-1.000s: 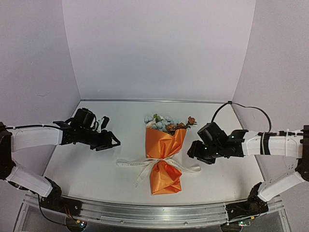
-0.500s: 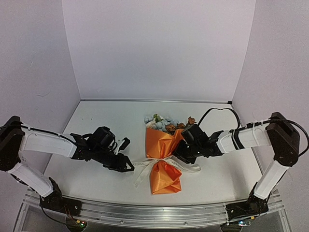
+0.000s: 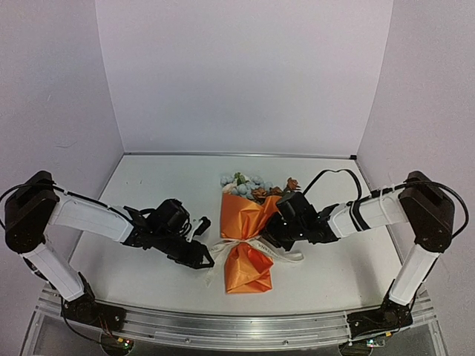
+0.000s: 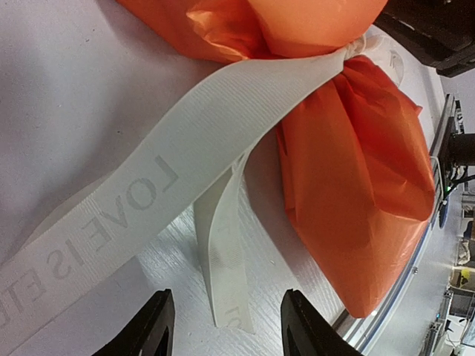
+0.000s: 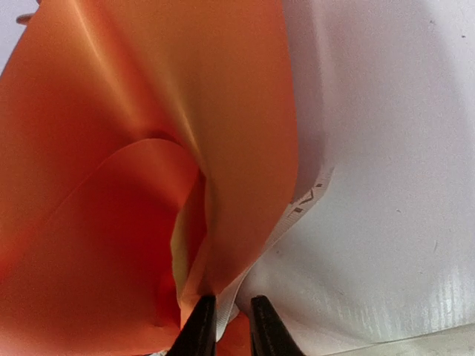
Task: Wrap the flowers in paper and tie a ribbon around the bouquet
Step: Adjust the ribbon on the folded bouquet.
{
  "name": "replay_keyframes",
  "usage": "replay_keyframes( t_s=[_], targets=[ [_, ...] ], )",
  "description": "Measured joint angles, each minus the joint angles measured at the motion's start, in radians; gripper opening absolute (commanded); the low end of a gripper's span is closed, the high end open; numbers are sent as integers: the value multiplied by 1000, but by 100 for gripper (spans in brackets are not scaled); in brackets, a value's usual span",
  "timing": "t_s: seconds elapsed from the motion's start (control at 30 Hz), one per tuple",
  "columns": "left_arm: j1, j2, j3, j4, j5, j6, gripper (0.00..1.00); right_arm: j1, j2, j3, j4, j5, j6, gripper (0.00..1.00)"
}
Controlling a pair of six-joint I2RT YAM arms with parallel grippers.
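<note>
The bouquet lies mid-table: flowers (image 3: pixel 249 185) with blue, cream and orange blooms at the far end, a cone of orange paper (image 3: pixel 249 222) around the stems. The cream ribbon (image 3: pixel 223 247) is knotted at the paper's waist. My left gripper (image 3: pixel 205 260) hovers low at the bouquet's left, open; in the left wrist view the left gripper (image 4: pixel 226 330) has a short ribbon tail (image 4: pixel 223 274) ending on the table just ahead of its gap, beside a lettered strip (image 4: pixel 148 185). My right gripper (image 3: pixel 269 239) presses against the bouquet's right side at the waist; the right gripper (image 5: pixel 231 326) has its fingers slightly apart around the ribbon's edge (image 5: pixel 308 196) beside the paper (image 5: pixel 148 148).
White walls enclose the table on three sides. A metal rail (image 3: pixel 223 326) runs along the near edge, close to the bouquet's lower end (image 4: pixel 386 245). A black cable (image 3: pixel 338 174) loops above the right arm.
Both arms swung inward and down to the bouquet. The right gripper moved to the ribbon at the waist. The bouquet's lower end shifted slightly left.
</note>
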Motion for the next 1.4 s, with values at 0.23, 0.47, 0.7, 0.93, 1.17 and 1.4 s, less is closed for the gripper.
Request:
replay_keyframes(
  t_s=[0.23,0.47,0.7,0.93,1.17,1.4],
  targets=[
    [-9,43,8,5,-54,25,53,0,28,-1,73,0,44,0],
    [-17,90,47,19,-119,43,53,0,28,-28,102,2,51,0],
    [-19,135,96,40,-145,79,48,2,28,-34,108,3,51,0],
    [-25,174,118,67,-138,103,37,2,28,-34,108,3,51,0],
    [-34,195,137,93,-124,98,9,3,28,-34,107,4,51,0],
    [-36,195,138,100,-125,97,0,3,19,-46,106,18,47,0]
  ],
)
